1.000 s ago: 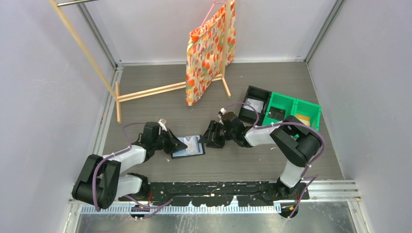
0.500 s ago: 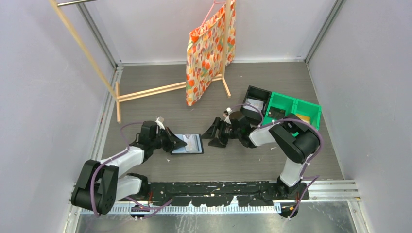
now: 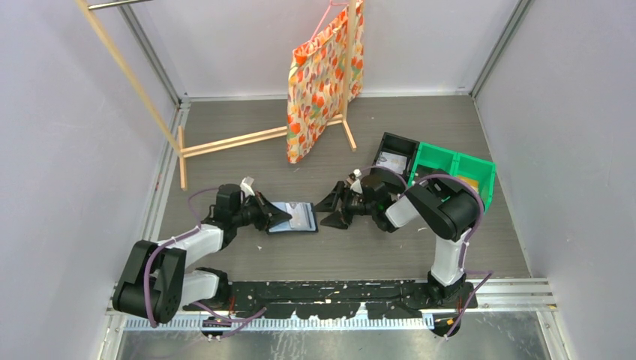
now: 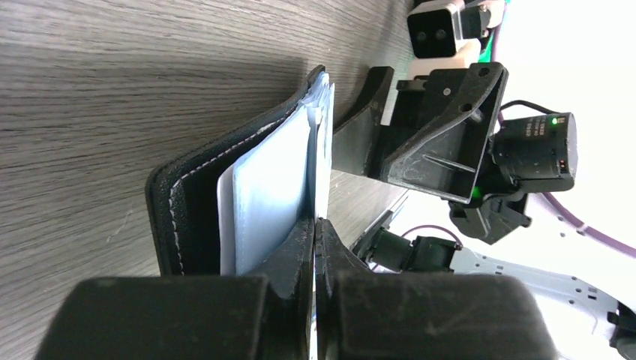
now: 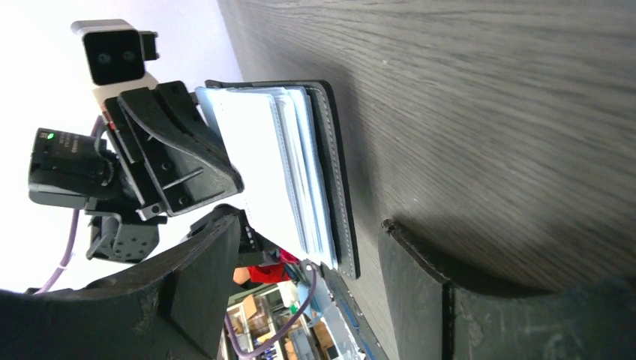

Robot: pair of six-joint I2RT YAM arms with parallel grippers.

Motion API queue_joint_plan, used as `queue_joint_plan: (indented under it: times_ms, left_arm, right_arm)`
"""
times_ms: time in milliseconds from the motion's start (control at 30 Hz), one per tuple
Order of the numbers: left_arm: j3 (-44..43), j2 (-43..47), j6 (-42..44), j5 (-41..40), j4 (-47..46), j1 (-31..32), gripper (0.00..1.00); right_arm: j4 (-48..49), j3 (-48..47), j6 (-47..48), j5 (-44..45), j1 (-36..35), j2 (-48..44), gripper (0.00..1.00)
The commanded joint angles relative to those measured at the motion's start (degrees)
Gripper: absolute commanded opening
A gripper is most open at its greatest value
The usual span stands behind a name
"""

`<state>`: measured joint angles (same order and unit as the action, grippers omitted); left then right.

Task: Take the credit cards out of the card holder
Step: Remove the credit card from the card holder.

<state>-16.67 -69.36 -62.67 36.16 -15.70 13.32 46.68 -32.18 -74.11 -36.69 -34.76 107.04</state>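
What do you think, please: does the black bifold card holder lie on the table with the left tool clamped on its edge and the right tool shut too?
Not quite: the right tool is open, not shut. The right wrist view shows it gaping wide in front of the small black bifold card holder. The holder is held up above the dark wood-grain table, with the left tool clamped on its edge.

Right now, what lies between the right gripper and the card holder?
Only bare table: the right wrist view shows plain wood grain between the open right gripper and the card holder.
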Motion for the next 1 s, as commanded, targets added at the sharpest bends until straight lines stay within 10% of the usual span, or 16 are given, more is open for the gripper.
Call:
queue_joint_plan:
  times_ms: [0,467,967]
  left_arm:
    - [-1.23,0.80,-2.02,3.93,-4.89,-0.57,0.01]
    - [-1.27,0.95,-4.59,7.28,-7.68,-0.66,0.01]
    - [0.88,2.05,-6.60,8.07,-10.84,-1.97,0.01]
  right_arm:
    - [12.51,-0.11,-5.49,-3.77,-0.27,2.81,0.72]
    - [9.38,-5.43,-3.29,-7.95,-3.87,-2.02,0.68]
    - [12.47,-4.55,-6.36,-4.07,-3.92,-0.47,0.17]
